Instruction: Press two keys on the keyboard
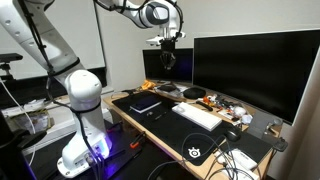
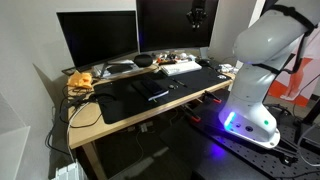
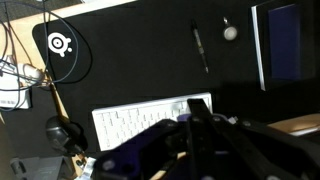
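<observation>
The white keyboard (image 1: 197, 115) lies flat on the black mat in both exterior views (image 2: 180, 67). In the wrist view the keyboard (image 3: 135, 124) sits at the lower middle, with its right end hidden behind my fingers. My gripper (image 1: 168, 55) hangs high above the desk in front of the monitors, well clear of the keys; it also shows in an exterior view (image 2: 198, 16). In the wrist view my gripper (image 3: 198, 108) has its dark fingers pressed together and holds nothing.
A black mat with a white logo (image 3: 60, 45) covers the desk. A black tablet (image 1: 145, 103), a pen (image 3: 200, 48) and a small white ball (image 3: 231, 32) lie on it. Two large monitors (image 1: 245, 65) stand behind. Clutter and cables (image 2: 82, 80) sit at one desk end.
</observation>
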`<action>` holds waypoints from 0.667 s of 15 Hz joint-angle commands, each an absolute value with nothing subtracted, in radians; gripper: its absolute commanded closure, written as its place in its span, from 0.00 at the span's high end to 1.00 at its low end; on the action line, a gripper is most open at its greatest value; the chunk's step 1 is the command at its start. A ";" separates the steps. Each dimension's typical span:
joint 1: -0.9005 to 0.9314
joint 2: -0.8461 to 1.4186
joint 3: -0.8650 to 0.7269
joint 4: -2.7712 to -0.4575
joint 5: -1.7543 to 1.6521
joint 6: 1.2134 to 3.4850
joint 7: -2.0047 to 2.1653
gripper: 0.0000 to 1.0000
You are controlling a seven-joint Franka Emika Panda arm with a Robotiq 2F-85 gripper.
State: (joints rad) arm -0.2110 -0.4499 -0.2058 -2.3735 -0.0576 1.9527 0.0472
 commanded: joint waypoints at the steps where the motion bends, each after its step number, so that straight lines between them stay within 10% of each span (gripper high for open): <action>1: -0.217 -0.449 -0.200 -2.371 -0.055 1.950 0.045 0.01; 10: -0.206 -0.345 -0.192 -2.346 -0.041 1.983 0.071 0.00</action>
State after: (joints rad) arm -0.2030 -0.3976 -0.1990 -2.3719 -0.0521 1.9670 0.0486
